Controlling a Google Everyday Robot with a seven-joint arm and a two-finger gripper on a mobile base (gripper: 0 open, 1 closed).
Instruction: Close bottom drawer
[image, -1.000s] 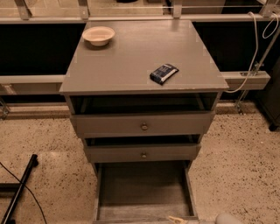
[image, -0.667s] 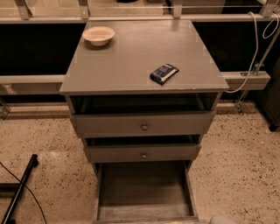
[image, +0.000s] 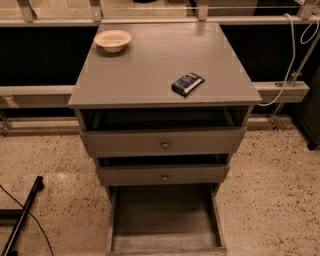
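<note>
Grey wooden table (image: 150, 70) with three drawers here, and the shallow grey bottom drawer (image: 165, 217) is pulled way out toward me, worn floor fully showing. The two upper grey drawers with round knobs (image: 165, 144) sit slightly ajar. Up top there's a small beige bowl (image: 113, 40) and a dark blue packet (image: 187, 83), well apart. My gripper (image: 239, 252) is just a pale sliver at the bottom edge, right of the drawer's front corner; can't tell how it's set.

Position: one camera, high in front of the cabinet (image: 165, 75)
Facing: down onto its top and the open bottom drawer (image: 165, 220)
Nearness: close, cabinet fills the frame
Gripper (image: 239, 252): pale sliver, bottom edge, right
</note>
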